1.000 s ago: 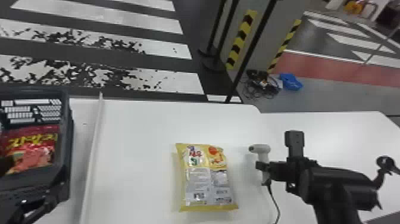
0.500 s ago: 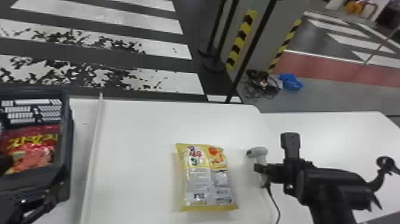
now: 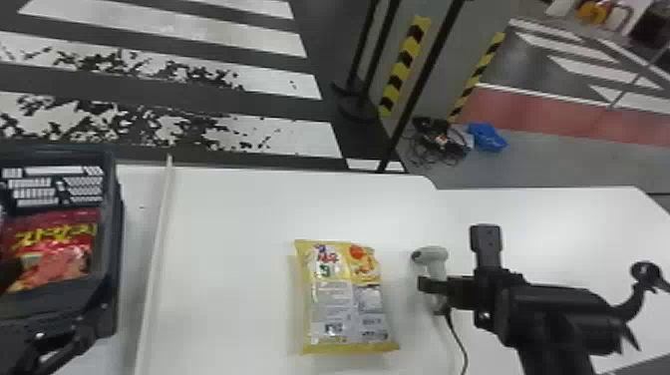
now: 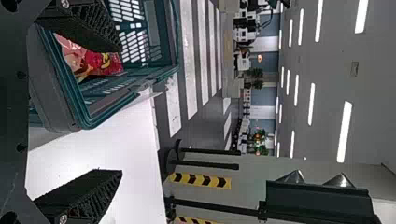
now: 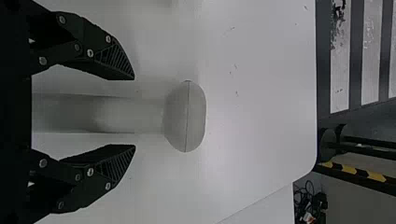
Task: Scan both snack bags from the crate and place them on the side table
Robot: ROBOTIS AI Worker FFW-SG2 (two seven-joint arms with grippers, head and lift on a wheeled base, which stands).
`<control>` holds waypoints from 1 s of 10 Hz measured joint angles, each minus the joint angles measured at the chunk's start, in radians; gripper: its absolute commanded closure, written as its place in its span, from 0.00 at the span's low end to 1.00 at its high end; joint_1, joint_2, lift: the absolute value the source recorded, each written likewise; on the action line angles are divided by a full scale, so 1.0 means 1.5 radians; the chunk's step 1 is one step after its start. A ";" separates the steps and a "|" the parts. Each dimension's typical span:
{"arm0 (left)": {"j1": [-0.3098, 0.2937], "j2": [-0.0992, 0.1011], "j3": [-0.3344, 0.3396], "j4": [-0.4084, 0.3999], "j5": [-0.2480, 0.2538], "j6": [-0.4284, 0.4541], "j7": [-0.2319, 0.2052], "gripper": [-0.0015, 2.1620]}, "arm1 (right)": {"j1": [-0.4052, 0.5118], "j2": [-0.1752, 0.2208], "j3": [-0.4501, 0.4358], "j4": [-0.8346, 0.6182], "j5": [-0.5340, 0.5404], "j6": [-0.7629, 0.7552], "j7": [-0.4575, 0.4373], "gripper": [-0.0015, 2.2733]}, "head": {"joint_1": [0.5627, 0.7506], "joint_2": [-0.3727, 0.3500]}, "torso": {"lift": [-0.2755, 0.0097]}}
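Observation:
The yellow snack bag lies on the white table, printed back up. At its right is the white scanner; my right gripper is at its handle. In the right wrist view my right gripper is open, its fingers on either side of the scanner's handle with gaps. The red snack bag rests in the dark crate at far left. My left gripper is at the crate's near side; in the left wrist view my left gripper stands open, with the red bag beyond one finger.
A white divider strip runs between the crate and the yellow bag. The scanner's black cable trails toward the near edge. Another white table surface extends to the right. Stand poles and a striped pillar are behind the table.
My right gripper has shifted slightly left and nearer, and the scanner's head has moved a little the same way. The left arm and both bags stay put.

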 measured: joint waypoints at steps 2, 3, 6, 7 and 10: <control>0.000 0.001 -0.001 0.000 0.000 0.000 0.000 0.03 | 0.008 0.001 -0.017 -0.018 0.001 0.005 -0.003 0.03 | 0.70 0.03 | 0.63; 0.000 0.001 0.000 0.000 0.000 0.000 0.000 0.03 | 0.021 0.004 -0.032 -0.050 0.000 0.014 -0.008 0.03 | 0.70 0.03 | 0.63; -0.002 0.001 0.000 -0.001 0.000 -0.002 0.005 0.03 | 0.072 0.018 -0.076 -0.184 -0.014 0.065 -0.012 0.03 | 0.70 0.03 | 0.63; -0.003 0.001 -0.001 -0.001 0.001 -0.002 0.005 0.03 | 0.086 0.035 -0.092 -0.235 -0.041 0.081 -0.012 0.03 | 0.70 0.03 | 0.63; -0.002 0.001 -0.001 -0.001 0.002 -0.004 0.006 0.03 | 0.123 0.101 -0.092 -0.363 -0.128 0.138 -0.023 0.03 | 0.70 0.08 | 0.63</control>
